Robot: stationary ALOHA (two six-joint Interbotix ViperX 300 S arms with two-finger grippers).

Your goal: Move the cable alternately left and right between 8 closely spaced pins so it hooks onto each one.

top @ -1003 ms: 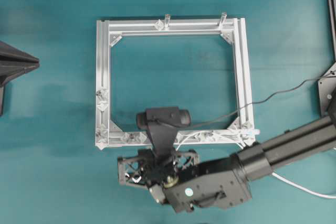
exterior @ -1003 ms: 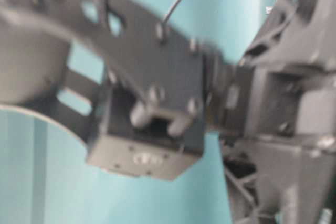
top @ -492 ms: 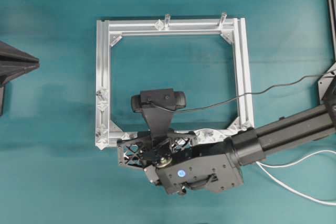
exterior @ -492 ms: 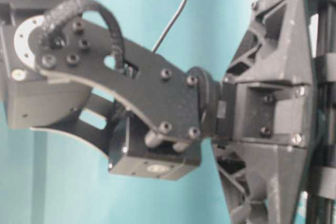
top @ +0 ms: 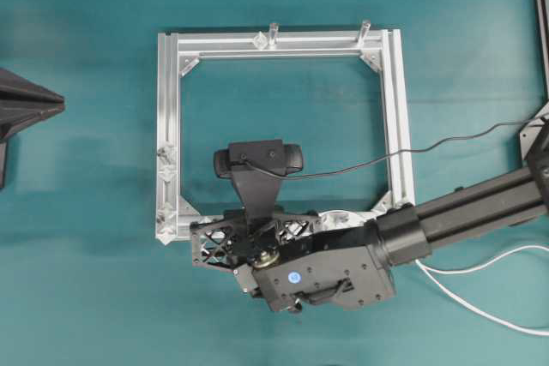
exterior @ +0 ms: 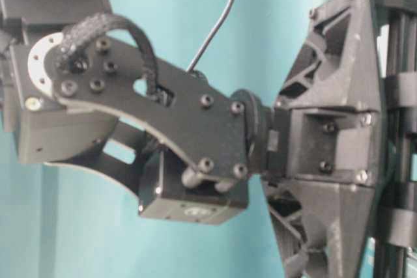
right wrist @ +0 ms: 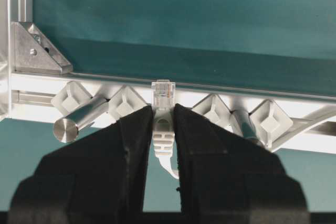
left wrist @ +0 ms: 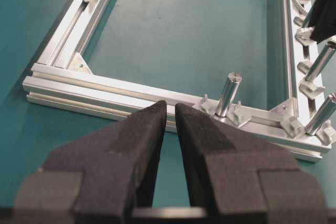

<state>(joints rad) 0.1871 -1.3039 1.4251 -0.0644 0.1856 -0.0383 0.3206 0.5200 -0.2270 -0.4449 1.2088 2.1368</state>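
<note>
Moved in toward the frame [top: 168, 126]; right fingers [right wrist: 164, 124] pinching cable [right wrist: 163, 145], plug [right wrist: 163, 94] just ahead between pins [right wrist: 126, 103]; left fingers [left wrist: 170, 116] narrow, empty.

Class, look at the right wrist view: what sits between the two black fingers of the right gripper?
The cable, its clear plug poking out toward the frame rail, between two pins.

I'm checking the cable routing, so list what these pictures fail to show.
- Overhead: the right arm covers the near rail of the frame, hiding the pins and cable there.
- Table-level: arm parts fill the view; hardly any frame shows.
- Right wrist: the gripper hides the cable behind its plug.
- Left wrist: far pins are small, partly cut off.
</note>
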